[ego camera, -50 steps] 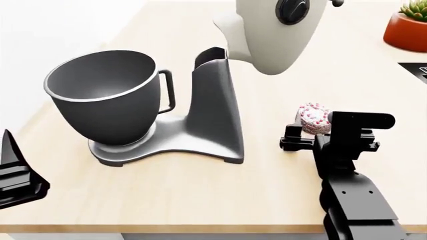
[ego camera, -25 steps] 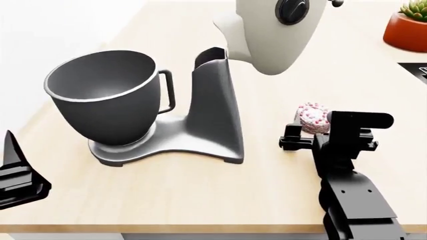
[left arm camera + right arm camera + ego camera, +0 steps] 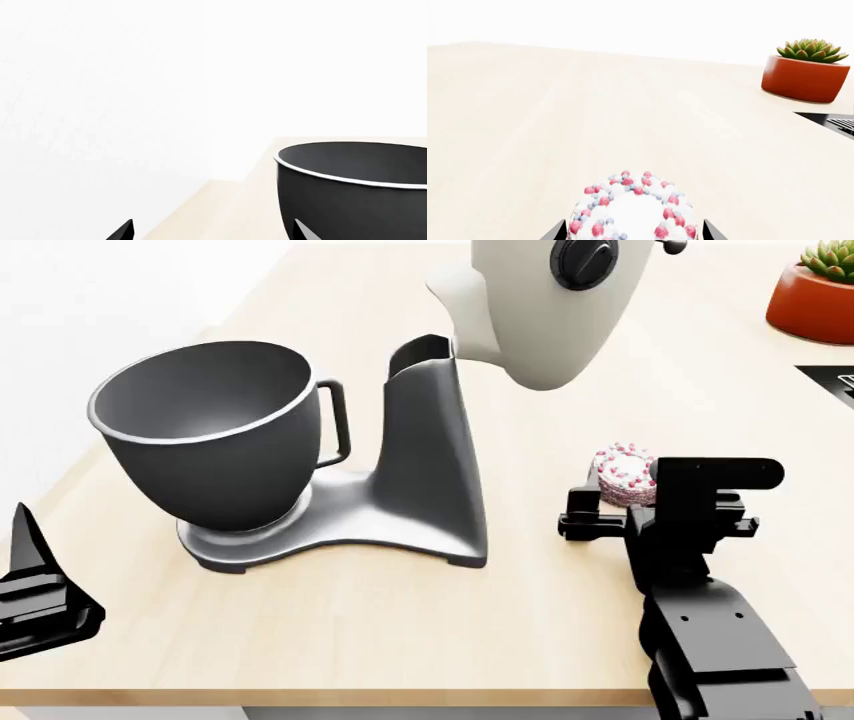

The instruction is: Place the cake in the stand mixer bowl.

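The cake (image 3: 623, 475) (image 3: 634, 212), white-topped with pink and red sprinkles, sits between the fingers of my right gripper (image 3: 634, 235) (image 3: 625, 498), which is shut on it just above the wooden table (image 3: 400, 640). The stand mixer bowl (image 3: 214, 430) (image 3: 353, 195) is large and dark grey, with a loop handle, and stands on the mixer's foot at the left, well apart from the cake. It looks empty. My left gripper (image 3: 213, 236) (image 3: 34, 585) hangs open near the table's front left corner, short of the bowl, with nothing between its fingers.
The mixer's grey column (image 3: 427, 460) rises between bowl and cake, and its cream head (image 3: 547, 300) is tilted up above them. A succulent in an orange pot (image 3: 814, 290) (image 3: 804, 70) and a dark flat object (image 3: 830, 380) (image 3: 834, 124) are at the far right.
My right gripper and the cake have shifted slightly up and left together. My left gripper has sunk a little lower in the head view. The bowl has not moved.
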